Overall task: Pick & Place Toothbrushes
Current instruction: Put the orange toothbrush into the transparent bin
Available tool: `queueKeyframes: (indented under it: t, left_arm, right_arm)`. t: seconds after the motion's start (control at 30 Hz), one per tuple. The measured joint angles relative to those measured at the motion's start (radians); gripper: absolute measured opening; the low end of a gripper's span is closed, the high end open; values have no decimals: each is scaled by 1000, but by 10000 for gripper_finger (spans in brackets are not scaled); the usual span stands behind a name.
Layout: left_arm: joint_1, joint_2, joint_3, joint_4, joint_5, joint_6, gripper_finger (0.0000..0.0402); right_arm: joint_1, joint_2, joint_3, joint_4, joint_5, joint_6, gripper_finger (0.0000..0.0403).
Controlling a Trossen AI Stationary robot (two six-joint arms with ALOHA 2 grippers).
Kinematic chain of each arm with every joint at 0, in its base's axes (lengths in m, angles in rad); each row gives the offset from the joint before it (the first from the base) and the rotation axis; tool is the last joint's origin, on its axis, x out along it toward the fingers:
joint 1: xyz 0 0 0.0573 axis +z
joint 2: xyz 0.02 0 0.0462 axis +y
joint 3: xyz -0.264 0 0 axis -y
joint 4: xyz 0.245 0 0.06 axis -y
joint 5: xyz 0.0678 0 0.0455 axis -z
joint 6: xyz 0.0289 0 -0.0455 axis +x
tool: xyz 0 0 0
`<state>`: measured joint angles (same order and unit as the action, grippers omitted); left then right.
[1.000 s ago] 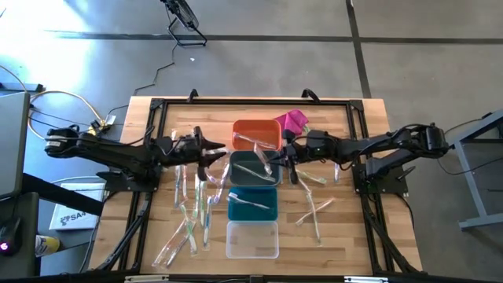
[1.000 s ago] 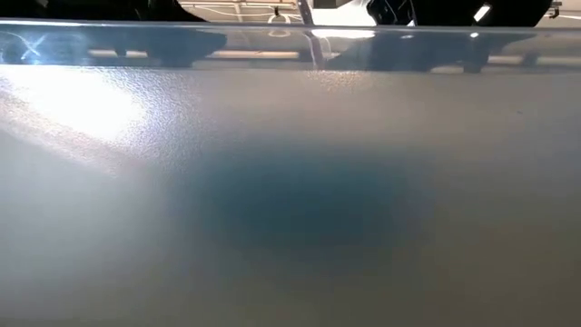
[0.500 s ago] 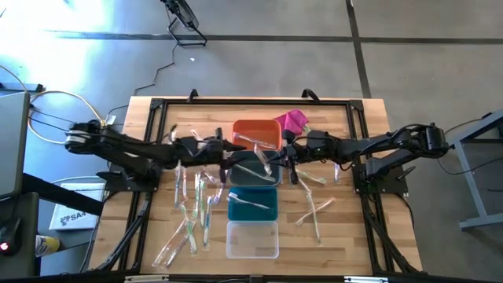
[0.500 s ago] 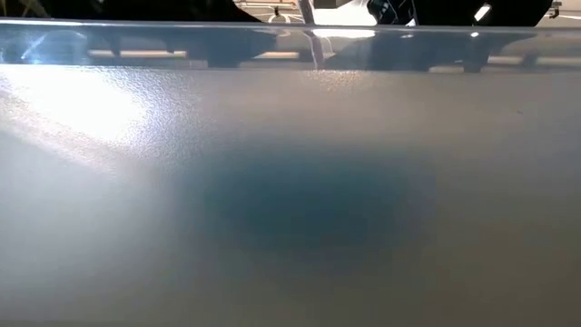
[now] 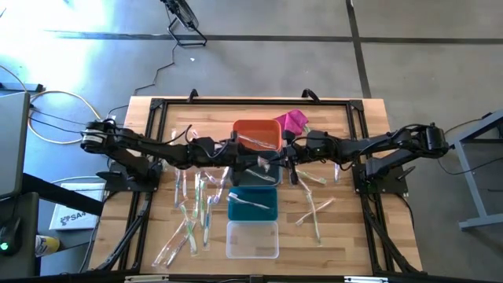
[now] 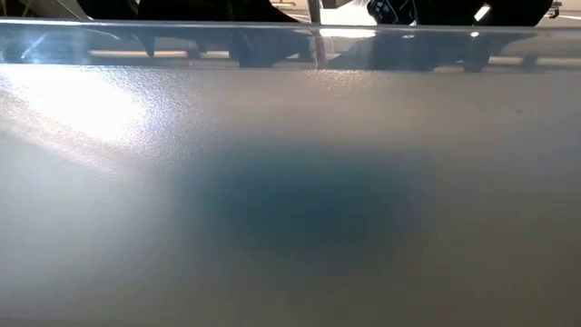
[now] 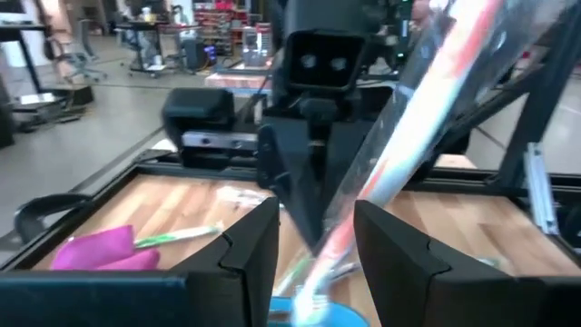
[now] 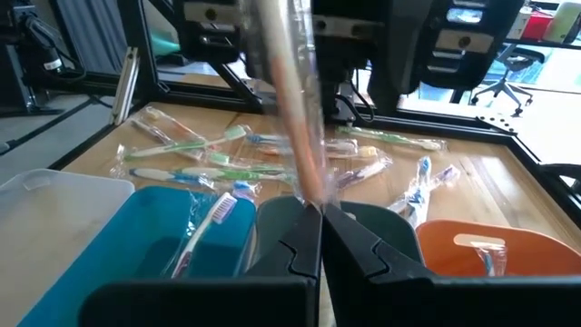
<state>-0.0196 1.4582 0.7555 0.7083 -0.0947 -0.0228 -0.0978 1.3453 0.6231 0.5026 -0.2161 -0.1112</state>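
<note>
Reached further toward mid-bench since a second ago: left gripper (image 5: 236, 149), fingers parted around a wrapped toothbrush (image 7: 427, 127) over the grey bin (image 5: 253, 171). Right gripper (image 8: 320, 211) clenched on a wrapped toothbrush above that bin. More toothbrushes (image 5: 195, 206) scattered toward the bench's left edge.

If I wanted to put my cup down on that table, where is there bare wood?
Bare wood shows at the table's near right corner beyond the right-hand brushes, and along the far edge left of the orange bin. Left of the bins is crowded with brushes.
</note>
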Motion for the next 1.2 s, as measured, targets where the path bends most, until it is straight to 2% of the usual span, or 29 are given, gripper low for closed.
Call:
queueKeyframes:
  t: [0.6, 0.9, 1.2]
  left_arm:
    - [0, 0, 2, -57, 29, -3, 142]
    - [0, 0, 2, -2, 87, 0, 142]
    - [0, 0, 2, 22, 89, 0, 142]
  right_arm:
    - [0, 0, 0, 5, -21, 0, 3]
    - [0, 0, 0, 1, -19, 0, 3]
    - [0, 0, 0, 1, -19, 0, 3]
